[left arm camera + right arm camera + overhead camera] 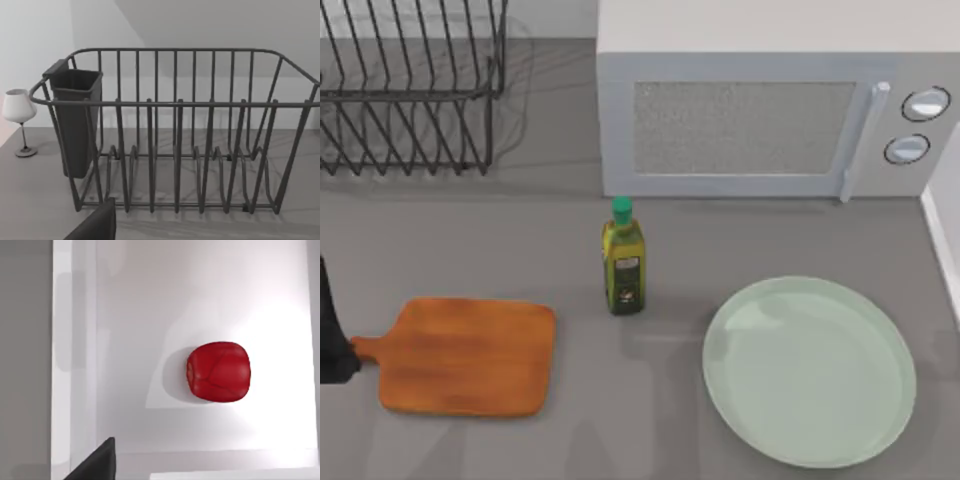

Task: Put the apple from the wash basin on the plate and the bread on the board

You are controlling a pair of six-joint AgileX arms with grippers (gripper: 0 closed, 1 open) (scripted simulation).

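– Where is the apple (218, 372) now?

– It lies on the white floor of the wash basin (130, 305), off the right edge of the bench (650, 400). My right wrist camera looks straight down on it; whether that gripper is open, I cannot tell.

– How will it handle?

– I judge it light, firm, glossy, so slippery. I would close across its widest part.

– And after?

– The plate (880, 420) waits bare near the bench's right edge, the board (470, 355) near the left, beside my parked left arm.

Even, bright light; the apple (218, 372) casts a soft shadow.
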